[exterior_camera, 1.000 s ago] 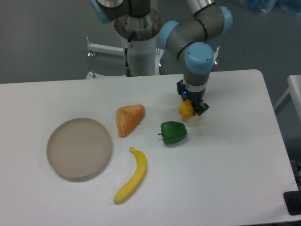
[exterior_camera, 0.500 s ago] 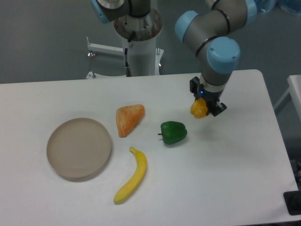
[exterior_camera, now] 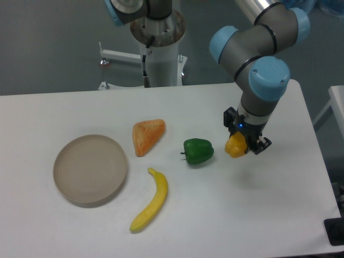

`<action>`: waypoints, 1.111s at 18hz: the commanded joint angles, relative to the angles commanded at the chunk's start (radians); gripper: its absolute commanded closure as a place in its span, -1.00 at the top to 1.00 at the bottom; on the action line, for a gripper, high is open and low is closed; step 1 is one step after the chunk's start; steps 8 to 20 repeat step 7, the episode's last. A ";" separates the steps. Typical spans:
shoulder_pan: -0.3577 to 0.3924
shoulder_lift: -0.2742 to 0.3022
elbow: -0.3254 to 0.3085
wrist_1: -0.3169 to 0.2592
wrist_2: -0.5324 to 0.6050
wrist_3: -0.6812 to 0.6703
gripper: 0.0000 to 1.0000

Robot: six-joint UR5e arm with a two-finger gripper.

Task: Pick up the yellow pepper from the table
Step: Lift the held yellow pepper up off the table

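Note:
The yellow pepper [exterior_camera: 235,146] is a small glossy yellow-orange lump held between the black fingers of my gripper [exterior_camera: 241,145], which is shut on it. It hangs above the white table [exterior_camera: 226,215], a faint shadow lying on the surface below and to the right. The arm's grey and blue wrist stands directly over it. The pepper is just right of the green pepper [exterior_camera: 198,151] and apart from it.
An orange wedge-shaped piece [exterior_camera: 148,135] lies left of the green pepper. A long yellow banana [exterior_camera: 150,201] lies toward the front. A round tan plate [exterior_camera: 90,169] sits at the left. The robot's base column [exterior_camera: 160,43] stands behind the table's far edge.
The gripper has carried the yellow pepper to the right and toward the front of the table. Nothing else on the table has moved.

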 joint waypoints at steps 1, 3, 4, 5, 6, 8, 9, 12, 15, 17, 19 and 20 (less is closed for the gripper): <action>0.000 0.000 -0.003 0.000 0.005 0.003 -0.59; -0.006 -0.002 -0.008 0.000 0.008 0.005 -0.59; -0.006 -0.002 -0.008 0.002 0.008 0.005 -0.59; -0.006 0.000 -0.009 0.002 0.009 0.005 -0.59; -0.006 0.000 -0.011 0.002 0.009 0.005 -0.59; -0.006 0.000 -0.011 0.003 0.011 0.005 -0.59; -0.006 0.000 -0.011 0.003 0.011 0.005 -0.59; -0.006 0.000 -0.011 0.003 0.011 0.005 -0.59; -0.006 0.000 -0.011 0.003 0.011 0.005 -0.59; -0.006 0.000 -0.011 0.003 0.011 0.005 -0.59; -0.006 0.000 -0.011 0.003 0.011 0.005 -0.59; -0.006 0.000 -0.011 0.003 0.011 0.005 -0.59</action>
